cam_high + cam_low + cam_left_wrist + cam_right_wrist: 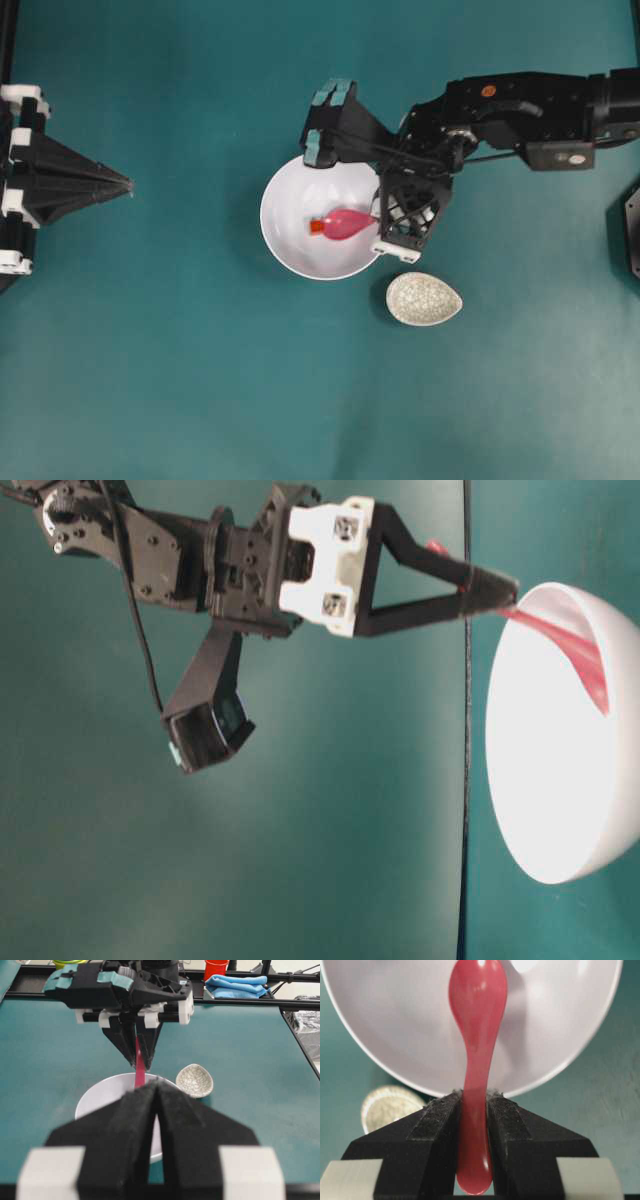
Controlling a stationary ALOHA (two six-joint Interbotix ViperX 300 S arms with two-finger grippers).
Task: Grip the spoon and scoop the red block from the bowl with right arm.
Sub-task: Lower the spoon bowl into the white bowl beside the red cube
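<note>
- Teal covering spreads across the whole worktop (200,380), plain and matte, with a black frame rail along its far edge in the left wrist view.
- The spoon (347,223) is glossy pink-magenta plastic with an oval scoop and a short straight handle; its scoop lies inside the bowl (290,195) and its handle runs out over the rim.
- The red block (317,227) is a tiny red-orange cube sitting at the tip of the scoop, near the middle of the bowl.
- The right end effector (472,1110) is clamped on the spoon's handle, one black padded finger on each side, the handle's end sticking out behind the pads.
- The bowl is wide, plain white and round; the right arm (520,110) reaches over its rim from the right of the overhead view.
- A small speckled grey-white oval dish (424,298) sits just beside the bowl, apart from it.
- The left end effector (125,185) rests well apart at the left edge, its fingers pressed together on nothing.
- Bare worktop lies all around the bowl, widest toward the left and bottom of the overhead view.
</note>
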